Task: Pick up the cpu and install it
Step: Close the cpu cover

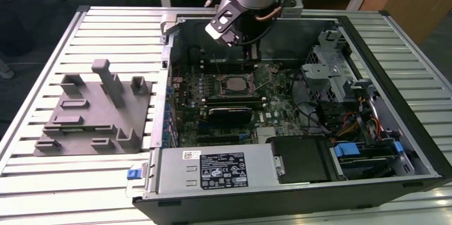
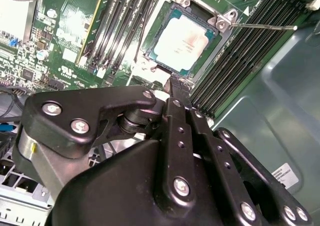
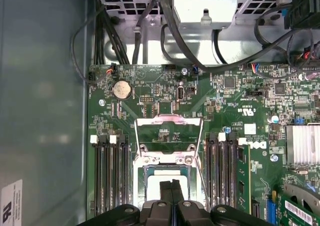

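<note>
The cpu (image 2: 182,40), a square chip with a shiny silver top, lies flat in the black-framed socket on the green motherboard (image 1: 272,111) inside the open computer case. In the exterior view the cpu (image 1: 232,83) sits near the board's far middle. My gripper (image 1: 249,58) hangs just behind and above it, with its black fingers pressed together and nothing between them. In the first wrist view the fingertips (image 3: 166,188) cover part of the cpu (image 3: 152,188). I cannot tell whether they touch it. The socket's metal load plate (image 3: 169,131) stands swung open.
Rows of memory slots (image 3: 111,171) flank the socket. A thin latch lever (image 2: 265,26) sticks out beside it. Cables and a drive cage (image 1: 328,71) crowd the exterior view's right. A grey plastic fixture block (image 1: 92,114) lies on the slatted table (image 1: 71,182) outside the case (image 1: 297,196).
</note>
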Controlling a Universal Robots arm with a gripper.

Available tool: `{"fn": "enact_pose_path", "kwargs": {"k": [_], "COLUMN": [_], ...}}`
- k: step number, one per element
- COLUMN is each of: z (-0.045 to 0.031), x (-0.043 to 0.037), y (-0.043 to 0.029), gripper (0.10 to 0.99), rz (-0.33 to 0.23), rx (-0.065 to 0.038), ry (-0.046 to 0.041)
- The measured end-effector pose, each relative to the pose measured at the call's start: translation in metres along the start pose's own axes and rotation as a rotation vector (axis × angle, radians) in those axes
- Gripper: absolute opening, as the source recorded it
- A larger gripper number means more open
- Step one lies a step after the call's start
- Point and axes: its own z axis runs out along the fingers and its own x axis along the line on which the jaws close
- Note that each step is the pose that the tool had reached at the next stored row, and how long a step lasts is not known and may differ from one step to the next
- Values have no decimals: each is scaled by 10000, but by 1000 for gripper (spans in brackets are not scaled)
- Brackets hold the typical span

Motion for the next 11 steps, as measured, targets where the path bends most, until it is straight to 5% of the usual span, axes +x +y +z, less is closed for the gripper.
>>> {"fn": "enact_pose_path", "kwargs": {"k": [11], "z": [5], "x": [2], "y": [109], "gripper": [106], "rz": [0], "rx": [0], "ry": [0]}}
